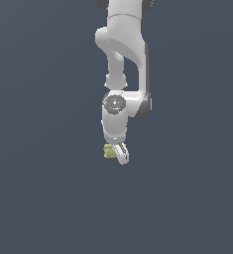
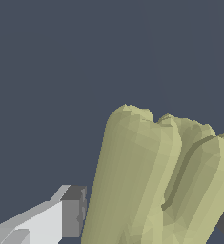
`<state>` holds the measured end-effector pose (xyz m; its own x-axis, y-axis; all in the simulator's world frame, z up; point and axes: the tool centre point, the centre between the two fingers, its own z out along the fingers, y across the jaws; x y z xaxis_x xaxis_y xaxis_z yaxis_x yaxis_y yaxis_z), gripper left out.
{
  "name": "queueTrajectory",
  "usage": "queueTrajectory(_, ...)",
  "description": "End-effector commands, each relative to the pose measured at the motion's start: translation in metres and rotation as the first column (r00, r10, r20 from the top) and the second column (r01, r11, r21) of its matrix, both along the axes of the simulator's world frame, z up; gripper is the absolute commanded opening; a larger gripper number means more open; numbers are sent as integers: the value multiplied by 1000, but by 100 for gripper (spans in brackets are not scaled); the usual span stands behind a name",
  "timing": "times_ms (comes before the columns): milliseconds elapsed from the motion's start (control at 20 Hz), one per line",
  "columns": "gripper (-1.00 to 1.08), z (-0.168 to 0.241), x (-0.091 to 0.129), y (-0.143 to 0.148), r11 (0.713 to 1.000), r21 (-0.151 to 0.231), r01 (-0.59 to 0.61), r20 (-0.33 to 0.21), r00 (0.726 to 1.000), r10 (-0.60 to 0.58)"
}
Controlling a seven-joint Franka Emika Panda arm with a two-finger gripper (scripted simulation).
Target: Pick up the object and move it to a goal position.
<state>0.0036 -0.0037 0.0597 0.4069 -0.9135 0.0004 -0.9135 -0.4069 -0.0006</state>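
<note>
Exterior view: the arm hangs down from the top centre, wrist vertical, gripper (image 1: pixel 119 153) just below frame centre. The object (image 1: pixel 108 151) sits at the fingers on the exterior view's left, only its edge showing past the white finger. No goal marker is visible.

Risk, as judged: the block appears held off-centre, so it could pivot or slip out during transport.

Wrist view: the object (image 2: pixel 151 181) fills the lower right of the frame, ridged segments upright, with a grey pad (image 2: pixel 74 212) on one side and another at the right edge. The fingers appear clamped on the object; contact on both pads cannot be confirmed.
</note>
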Motion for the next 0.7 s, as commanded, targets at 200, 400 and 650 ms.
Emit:
queueTrajectory(200, -100, 16, 17, 35, 1000, 0, -1, 1, 1000, 1)
queueTrajectory(400, -100, 30, 31, 64, 1000, -1, -1, 1, 1000, 1)
queueTrajectory(650, -100, 49, 52, 104, 1000, -1, -1, 0, 1000, 1)
